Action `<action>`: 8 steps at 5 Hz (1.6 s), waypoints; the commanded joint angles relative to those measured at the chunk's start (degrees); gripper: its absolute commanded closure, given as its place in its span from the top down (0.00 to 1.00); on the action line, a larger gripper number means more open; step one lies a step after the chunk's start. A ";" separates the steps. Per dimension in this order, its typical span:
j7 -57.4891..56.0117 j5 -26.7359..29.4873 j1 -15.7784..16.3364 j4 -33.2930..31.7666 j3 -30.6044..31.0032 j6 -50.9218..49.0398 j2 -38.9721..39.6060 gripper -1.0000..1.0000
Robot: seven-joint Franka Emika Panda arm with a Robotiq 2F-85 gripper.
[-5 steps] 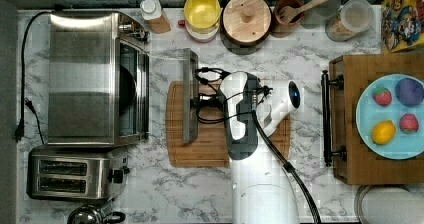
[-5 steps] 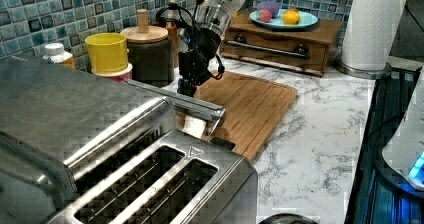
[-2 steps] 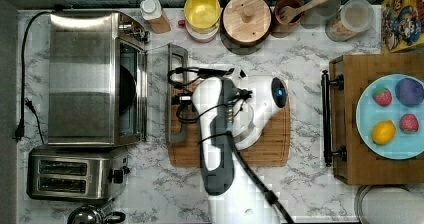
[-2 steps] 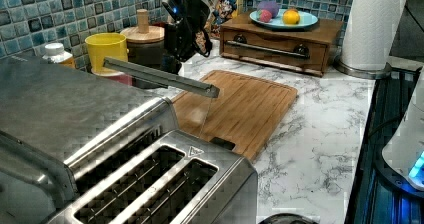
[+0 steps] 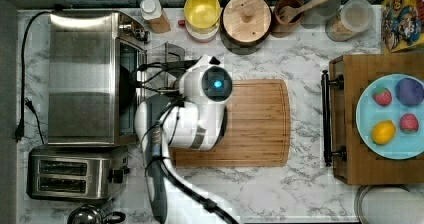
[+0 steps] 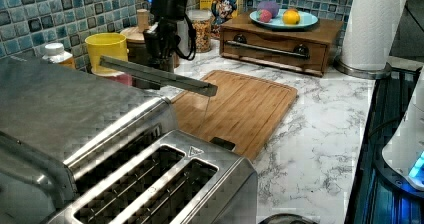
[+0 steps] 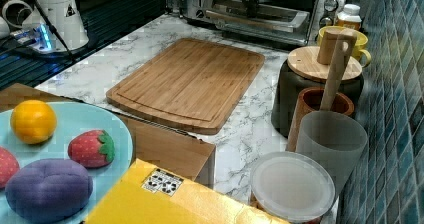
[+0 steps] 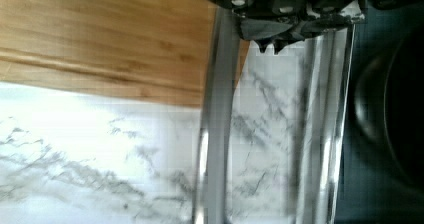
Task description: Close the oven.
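Marble counter [image 5: 300,194] — oven [image 5: 85,74], toaster [image 5: 75,174], cutting board [image 5: 255,119] on it.

The single arm [image 5: 187,121] entered from the bottom edge of the top view and curved up toward the top view's left, its white links folded over one another. A round joint cap with a lit blue indicator [image 5: 218,84] faced the camera. Black cables looped off the wrist [image 5: 165,76] toward the top view's left. In the left view the dark wrist assembly [image 6: 167,21] stood upright, hoses arching above it. The gripper [image 8: 272,36] appeared in the wrist view as a dark body with short pointed tips; finger separation could not be determined.
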 commanded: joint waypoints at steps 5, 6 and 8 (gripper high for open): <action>51.53 -34.91 12.66 13.54 8.60 -11.90 -11.31 0.00; 48.70 -36.58 12.03 20.42 9.13 -18.54 -3.13 0.00; 49.39 -40.43 12.41 20.96 8.67 -17.61 0.58 0.00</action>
